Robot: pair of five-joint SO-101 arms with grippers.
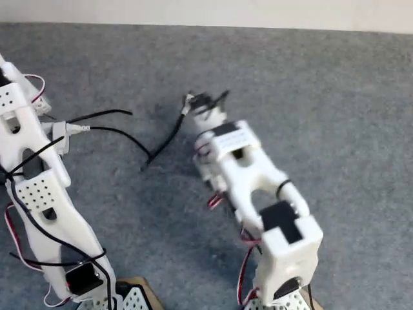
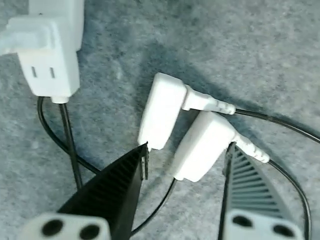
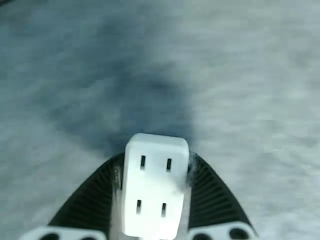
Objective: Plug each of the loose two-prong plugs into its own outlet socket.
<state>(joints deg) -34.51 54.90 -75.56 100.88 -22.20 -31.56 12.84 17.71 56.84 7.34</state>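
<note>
— Where is the left claw (image 2: 187,150)?
— At nine o'clock, spread wide over two white plugs (image 2: 161,107) on the grey mat (image 1: 335,129).
— And the right claw (image 3: 156,159)?
— Near twelve o'clock, pinching a white outlet block (image 3: 156,195). A black cord (image 1: 165,141) lies between the arms.

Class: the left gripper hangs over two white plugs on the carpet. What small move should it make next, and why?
Probably lower and shut the left gripper on the plug lying between its open fingers; the other plug sits just beyond one fingertip. The right gripper holds an outlet block with free slots showing.
</note>
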